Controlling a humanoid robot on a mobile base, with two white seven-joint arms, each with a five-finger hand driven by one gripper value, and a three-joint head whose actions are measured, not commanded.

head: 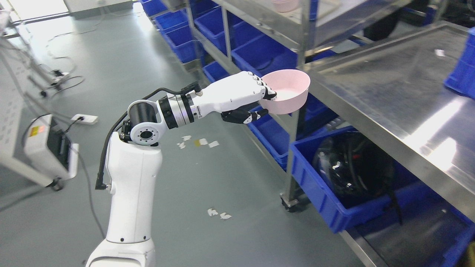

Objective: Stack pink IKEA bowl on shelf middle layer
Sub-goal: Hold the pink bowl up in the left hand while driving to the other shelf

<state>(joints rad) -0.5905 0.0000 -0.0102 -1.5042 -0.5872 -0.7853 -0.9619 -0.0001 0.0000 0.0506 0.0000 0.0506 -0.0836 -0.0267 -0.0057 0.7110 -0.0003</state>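
My left hand [264,103] is shut on the near rim of a pink bowl [287,91], fingers over the rim and thumb below. It holds the bowl upright in the air, just left of the corner post of the steel shelf [389,96]. The bowl's right edge is level with the shelf's middle layer edge. A second pink bowl [285,5] sits on the upper layer at the top of the view, partly cut off. My right arm is out of view.
Blue bins [334,207] sit on the lower layer, one holding black cables. More blue bins [222,33] line a rack behind. A blue bin [462,70] sits at the far right on the steel surface. A white machine [41,148] stands at the left on the grey floor.
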